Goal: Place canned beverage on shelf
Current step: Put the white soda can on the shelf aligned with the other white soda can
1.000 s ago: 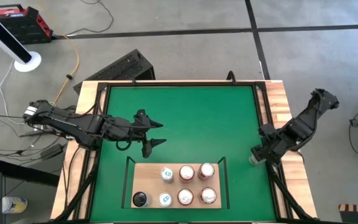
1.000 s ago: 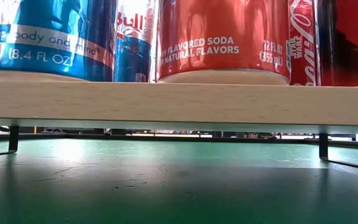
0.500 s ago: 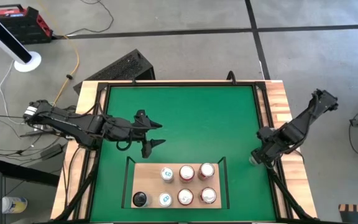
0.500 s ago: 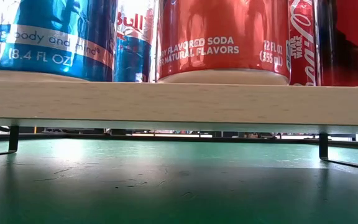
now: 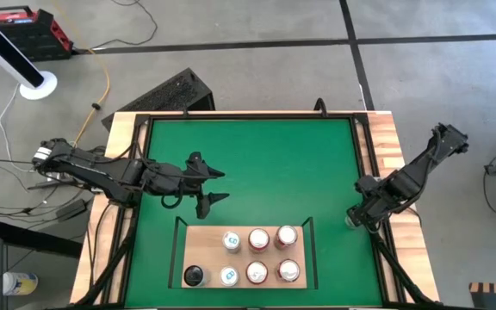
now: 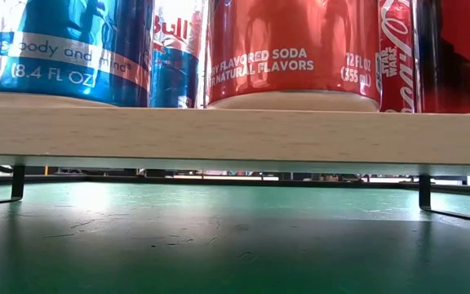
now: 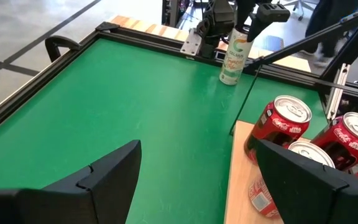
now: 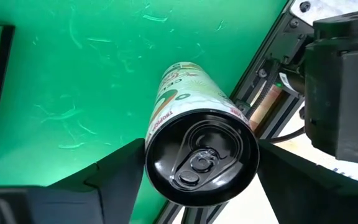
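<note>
White-green can [image 8: 194, 134] stands upright between right end effector [image 8: 191, 180] fingers.

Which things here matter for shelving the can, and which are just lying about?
Job:
- white can, at the mat's right edge
- shelf, seven cans on it
- right claw, open around the white can

Lying about:
- left claw, open, idle over the mat
- red box on the floor

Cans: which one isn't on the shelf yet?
The white-and-green can at the mat's right edge, between the right gripper's fingers. All the others stand on the shelf.
</note>
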Tool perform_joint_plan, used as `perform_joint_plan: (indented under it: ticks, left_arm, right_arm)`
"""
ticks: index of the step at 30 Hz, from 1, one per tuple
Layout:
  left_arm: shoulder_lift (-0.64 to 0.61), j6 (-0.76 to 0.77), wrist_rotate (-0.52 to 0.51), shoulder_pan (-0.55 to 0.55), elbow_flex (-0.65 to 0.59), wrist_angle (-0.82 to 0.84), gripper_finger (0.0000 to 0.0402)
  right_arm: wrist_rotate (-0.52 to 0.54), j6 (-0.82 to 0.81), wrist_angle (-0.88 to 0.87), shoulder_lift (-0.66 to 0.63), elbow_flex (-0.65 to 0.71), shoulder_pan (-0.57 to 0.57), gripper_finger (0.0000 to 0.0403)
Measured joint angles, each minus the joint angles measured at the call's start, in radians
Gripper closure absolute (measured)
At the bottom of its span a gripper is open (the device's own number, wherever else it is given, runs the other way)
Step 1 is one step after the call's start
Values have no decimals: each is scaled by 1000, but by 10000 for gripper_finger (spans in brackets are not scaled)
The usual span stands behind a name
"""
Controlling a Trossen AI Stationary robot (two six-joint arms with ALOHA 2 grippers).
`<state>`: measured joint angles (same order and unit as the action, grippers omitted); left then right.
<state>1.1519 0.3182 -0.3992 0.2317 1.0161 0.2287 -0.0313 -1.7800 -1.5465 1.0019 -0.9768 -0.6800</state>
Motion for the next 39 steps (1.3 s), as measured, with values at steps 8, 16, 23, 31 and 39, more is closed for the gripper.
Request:
perform_joint_plan:
  ticks: [8, 16, 23, 31, 39]
  left_arm:
    - [0, 0, 1, 0, 0, 0, 100]
    - [0, -9, 3, 0, 0, 15, 100]
    - [0, -20, 32, 0, 0, 34, 100]
    - [-39, -34, 65, 4, 0, 176, 100]
    - [-201, -111, 97, 3, -37, 196, 100]
  right_arm:
    - [-11, -10, 60, 0, -1, 2, 127]
    - [185, 18, 78, 1, -80, 89, 127]
    - [288, 273, 107, 80, -205, 331, 127]
    - [268, 751, 233, 347, -500, 635, 127]
    - [139, 1067, 215, 730, -900, 737, 127]
